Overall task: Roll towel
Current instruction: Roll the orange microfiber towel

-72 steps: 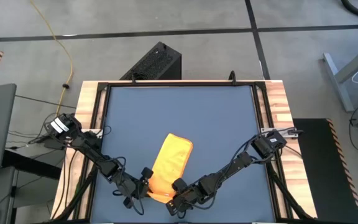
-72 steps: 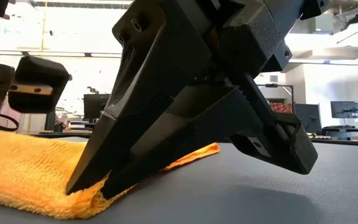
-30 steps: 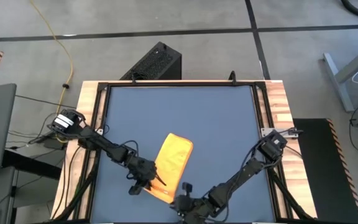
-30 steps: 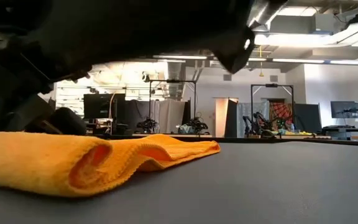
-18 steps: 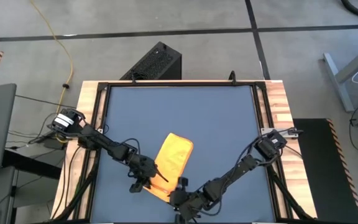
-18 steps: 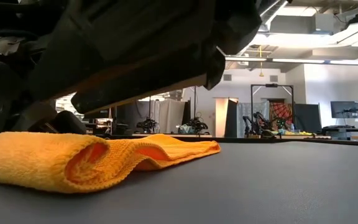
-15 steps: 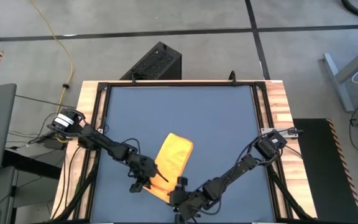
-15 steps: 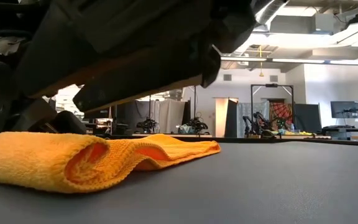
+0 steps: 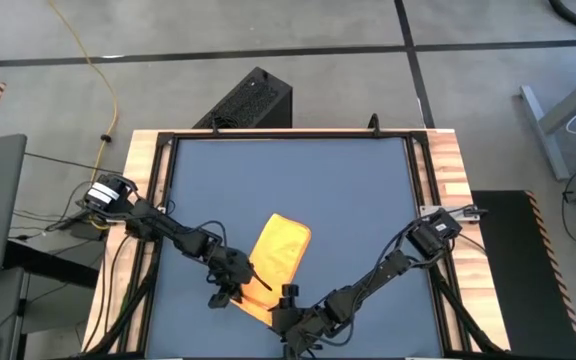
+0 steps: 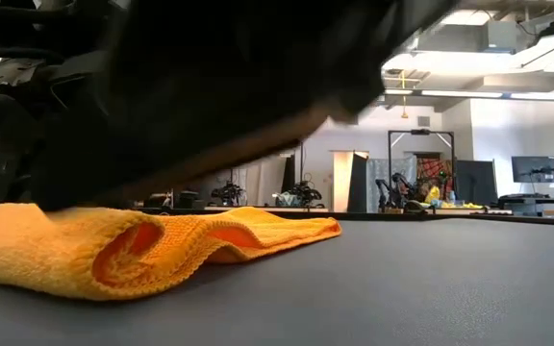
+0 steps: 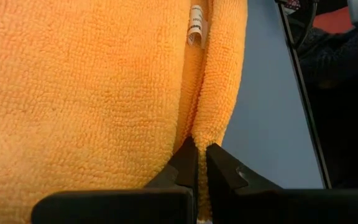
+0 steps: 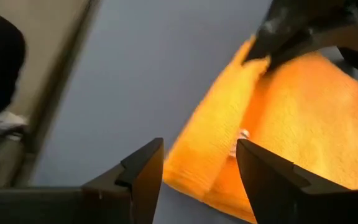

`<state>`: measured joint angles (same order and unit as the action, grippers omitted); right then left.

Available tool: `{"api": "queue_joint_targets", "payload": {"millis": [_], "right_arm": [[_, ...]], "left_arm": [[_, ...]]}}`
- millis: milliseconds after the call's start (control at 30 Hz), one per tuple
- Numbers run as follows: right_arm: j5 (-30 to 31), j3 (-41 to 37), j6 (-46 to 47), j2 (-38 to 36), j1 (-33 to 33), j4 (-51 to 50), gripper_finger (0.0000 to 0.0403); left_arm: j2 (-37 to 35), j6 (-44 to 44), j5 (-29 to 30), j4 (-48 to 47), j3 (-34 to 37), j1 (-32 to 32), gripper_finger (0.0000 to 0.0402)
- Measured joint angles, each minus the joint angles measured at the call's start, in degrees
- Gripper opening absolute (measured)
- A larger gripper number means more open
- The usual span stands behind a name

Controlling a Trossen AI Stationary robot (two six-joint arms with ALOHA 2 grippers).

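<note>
- The towel (image 9: 276, 265) lies on the dark blue tabletop (image 9: 288, 190), toward its near edge and somewhat left of centre, as a long narrow folded strip set at a slant.
- In the low view the towel's (image 10: 133, 248) near end is turned over on itself into a soft loop, the rest trailing flat behind it.
- The left gripper (image 11: 196, 163) is down at the towel's near left end, its jaws nearly closed and pinching a fold of the cloth's edge between the two dark fingers (image 11: 182, 167) (only a thin ridge of yellow shows between them).
- A small white tag (image 11: 196, 26) sits on the towel (image 11: 86, 93) farther along that same fold.
- In the high view the left gripper (image 9: 230, 285) sits against the towel's left side.
- The right gripper (image 12: 199, 163) hovers just off the towel's near end, jaws spread wide and holding nothing; the towel (image 12: 291, 118) lies beyond its fingertips, apart from them.
- From above, the right gripper (image 9: 288, 305) is by the table's near edge, beside the towel's lower corner.
</note>
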<state>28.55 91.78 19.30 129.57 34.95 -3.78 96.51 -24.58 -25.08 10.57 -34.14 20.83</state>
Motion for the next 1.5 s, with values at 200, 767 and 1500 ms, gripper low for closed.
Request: {"api": "queue_joint_targets", "payload": {"millis": [200, 767, 1500], "right_arm": [[0.9, 0.0, 0.0, 0.1, -0.2, 0.1, 0.0225], [1.6, 0.0, 2.7, 0.1, -0.1, -0.3, 0.0225], [1.4, 0.6, 7.4, 3.9, 0.5, 1.7, 0.021]], "left_arm": [[0.0, 0.1, -0.2, -0.5, 0.0, 0.0, 0.0], [0.0, 0.0, -0.2, -0.6, 0.0, 0.0, 0.0], [0.0, 0.0, -1.3, -0.7, 0.1, 0.0, 0.0]]}}
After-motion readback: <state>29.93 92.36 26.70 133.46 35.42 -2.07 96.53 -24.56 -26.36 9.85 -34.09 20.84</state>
